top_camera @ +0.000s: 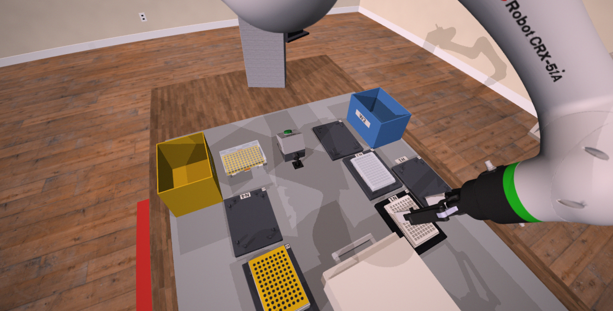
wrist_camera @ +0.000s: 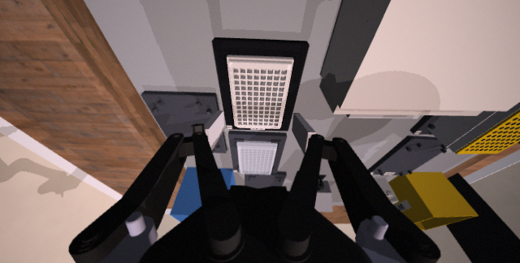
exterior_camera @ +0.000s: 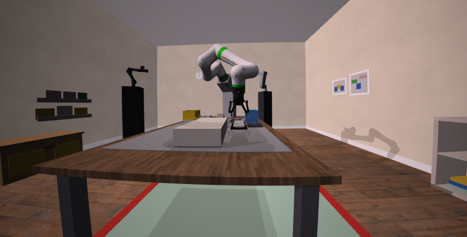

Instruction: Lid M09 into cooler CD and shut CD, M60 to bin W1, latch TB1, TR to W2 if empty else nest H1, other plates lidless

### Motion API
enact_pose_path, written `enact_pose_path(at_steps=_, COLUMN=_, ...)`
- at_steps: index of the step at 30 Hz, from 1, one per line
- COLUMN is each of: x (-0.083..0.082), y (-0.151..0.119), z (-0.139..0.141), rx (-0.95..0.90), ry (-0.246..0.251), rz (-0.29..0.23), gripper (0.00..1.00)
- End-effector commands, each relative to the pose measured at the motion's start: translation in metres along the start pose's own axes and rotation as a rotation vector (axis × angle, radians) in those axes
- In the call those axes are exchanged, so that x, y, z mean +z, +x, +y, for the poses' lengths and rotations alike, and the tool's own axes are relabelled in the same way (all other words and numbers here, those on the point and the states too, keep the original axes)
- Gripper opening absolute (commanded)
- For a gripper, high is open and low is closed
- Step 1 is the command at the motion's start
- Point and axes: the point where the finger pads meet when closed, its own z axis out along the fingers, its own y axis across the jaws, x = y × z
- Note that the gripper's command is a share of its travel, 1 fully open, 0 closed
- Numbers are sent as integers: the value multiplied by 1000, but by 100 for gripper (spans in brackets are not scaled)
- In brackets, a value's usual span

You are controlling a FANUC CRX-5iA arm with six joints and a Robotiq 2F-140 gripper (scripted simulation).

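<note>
White gridded assay plate (top_camera: 412,220) seated in black nest (top_camera: 437,241) labelled N1, directly below black two-finger gripper (top_camera: 424,213); fingers spread apart, holding nothing, above plate's near end.

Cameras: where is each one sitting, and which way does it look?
Top: high in front of the arm's base, looking down the bench at the bins and nests; arm links and pincer show.
Exterior: off the bench's far end, facing back at the whole arm.
Wrist: on the pincer, looking down past its black fingers.
Top and wrist both show the white plate under the open pincer.
</note>
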Motion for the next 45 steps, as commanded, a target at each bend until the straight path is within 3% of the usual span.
enact_pose_path(at_steps=1, x=5, y=2, z=0, rx=0, ry=0, rz=0, gripper=66)
enact_pose_path(at_steps=34, x=34, y=16, z=0, rx=0, ry=0, rz=0, gripper=66)
enact_pose_path(at_steps=45, x=34, y=16, z=0, rx=0, ry=0, rz=0, gripper=66)
